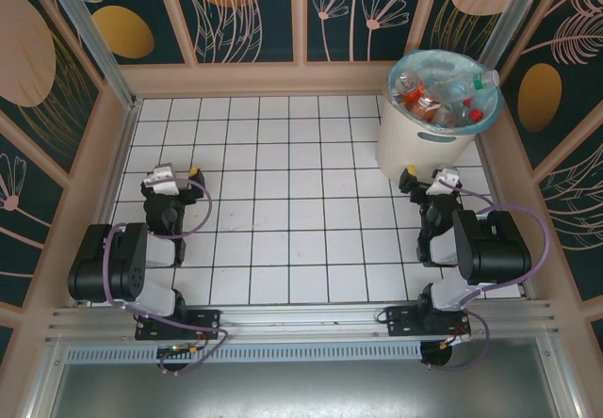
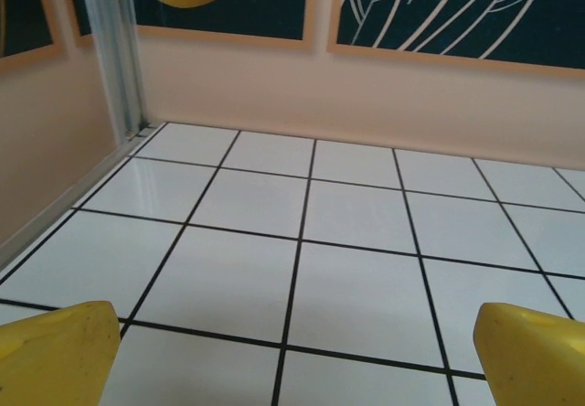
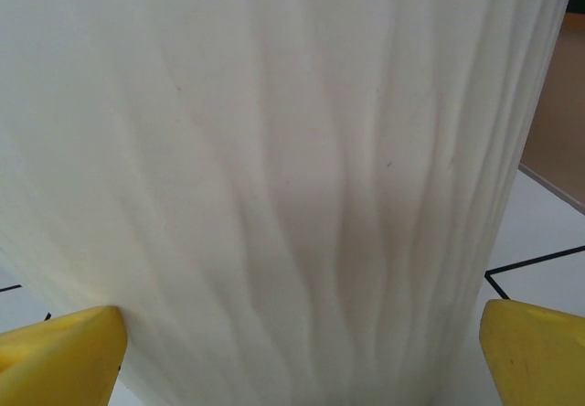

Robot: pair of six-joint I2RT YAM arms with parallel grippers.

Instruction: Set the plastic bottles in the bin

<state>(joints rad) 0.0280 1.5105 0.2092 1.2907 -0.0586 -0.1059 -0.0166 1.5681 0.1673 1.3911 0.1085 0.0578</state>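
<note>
Your right pincer is gaping, facing the bin of plastic bottles just beside it; your left pincer is gaping too.

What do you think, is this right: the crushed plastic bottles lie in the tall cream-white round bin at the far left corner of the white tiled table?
No: the tall cream-white round bin with the crushed plastic bottles stands at the far right corner of the white tiled table; the top external view shows it.
</note>
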